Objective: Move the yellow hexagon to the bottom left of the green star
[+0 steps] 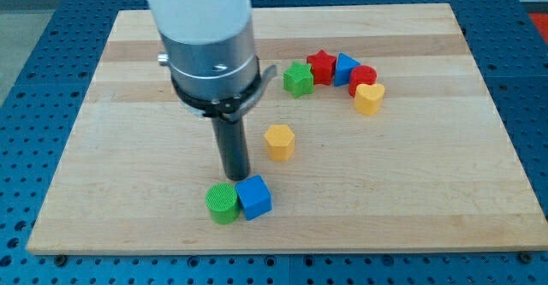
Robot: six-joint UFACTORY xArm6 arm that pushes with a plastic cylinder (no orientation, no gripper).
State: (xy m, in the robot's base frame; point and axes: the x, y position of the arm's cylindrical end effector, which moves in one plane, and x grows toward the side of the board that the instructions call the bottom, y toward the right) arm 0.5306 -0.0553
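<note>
Eight blocks lie on the wooden board (pixel 128 216). The yellow hexagon (pixel 279 141) sits near its middle, below-left of the green star (pixel 298 79) toward the top edge. My tip (pixel 237 179), a bare rod with no pincer, touches the green cylinder (pixel 223 203) and blue cube (pixel 253 197) near the bottom edge.

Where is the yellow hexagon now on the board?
The yellow hexagon lies near the board's middle, alone, below and to the view's left of the green star, and up and right of my tip.
</note>
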